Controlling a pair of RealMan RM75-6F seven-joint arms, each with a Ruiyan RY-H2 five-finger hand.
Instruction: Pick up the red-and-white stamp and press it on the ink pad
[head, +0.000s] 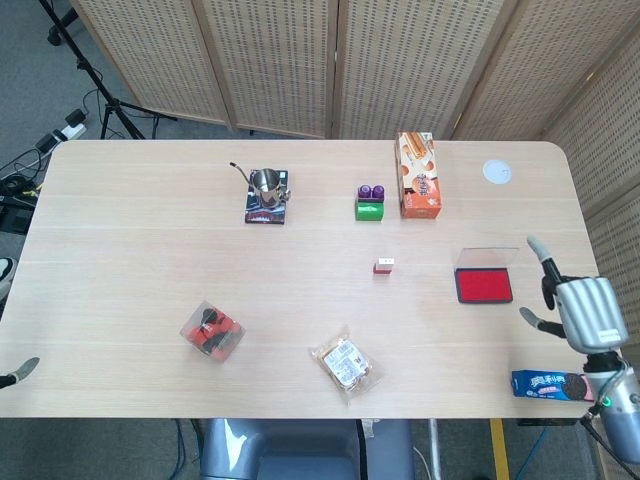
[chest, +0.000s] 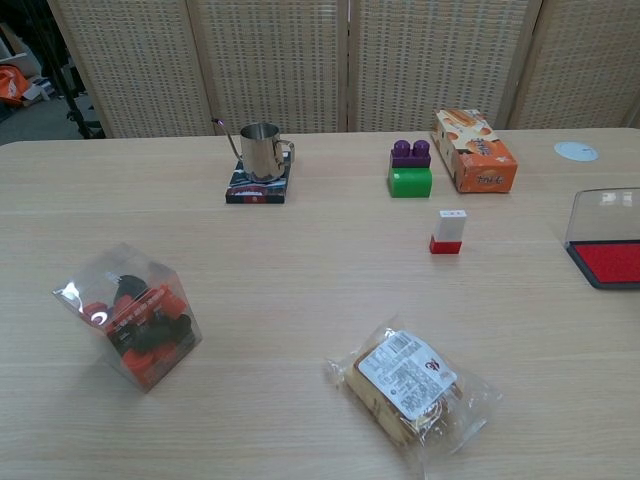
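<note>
At the far left edge of the head view only a fingertip of the left hand (head: 20, 372) shows, off the table's front corner; whether that hand is spread or curled cannot be told. On the light wooden table (head: 130, 240), a clear box of red and black pieces (head: 212, 330) sits near the front left. Behind it, toward the back, a steel cup (chest: 261, 150) stands on a dark coaster (chest: 258, 187). A bagged snack (head: 346, 366) lies near the front edge, about mid-table.

The red-and-white stamp (head: 384, 265) stands upright in the middle of the table, red base down, touching nothing. Behind it a green block with purple studs (head: 371, 202) sits just beside an orange carton (head: 418, 175).

To the right of the stamp, well apart from it, the ink pad (head: 484, 283) lies open, its red surface exposed and its clear lid raised at the back. A small white disc (head: 497, 171) rests near the back right corner.

The right hand (head: 578, 305) hovers at the table's right edge, just beside the ink pad, which lies between it and the stamp. Its fingers are spread and hold nothing. A blue packet (head: 546, 384) lies at the front right, near that hand's wrist.
</note>
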